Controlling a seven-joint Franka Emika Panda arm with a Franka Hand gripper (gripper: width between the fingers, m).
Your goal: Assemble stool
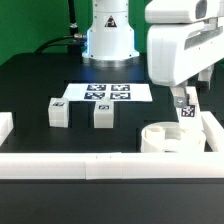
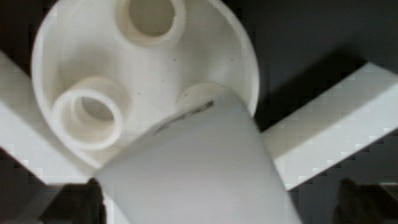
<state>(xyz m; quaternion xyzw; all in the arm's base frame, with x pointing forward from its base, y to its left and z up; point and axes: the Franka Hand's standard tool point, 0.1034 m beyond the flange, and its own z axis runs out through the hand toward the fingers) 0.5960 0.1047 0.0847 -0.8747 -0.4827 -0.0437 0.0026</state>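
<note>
Seat sits right under the wide-open, empty tool; looks like stiff, light, slick plastic, so I'd pinch across its rim.

Two leg blocks before the marker board — seat at exterior view's right

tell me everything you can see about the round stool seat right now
The round seat is a thick white disc that looks like smooth moulded plastic. It lies flat on the black table near the corner of the white border rails, at the exterior view's right. The wrist view shows round sockets sunk into its upper face. The open hand hangs right over it, and a white leg block covers part of it.
</note>
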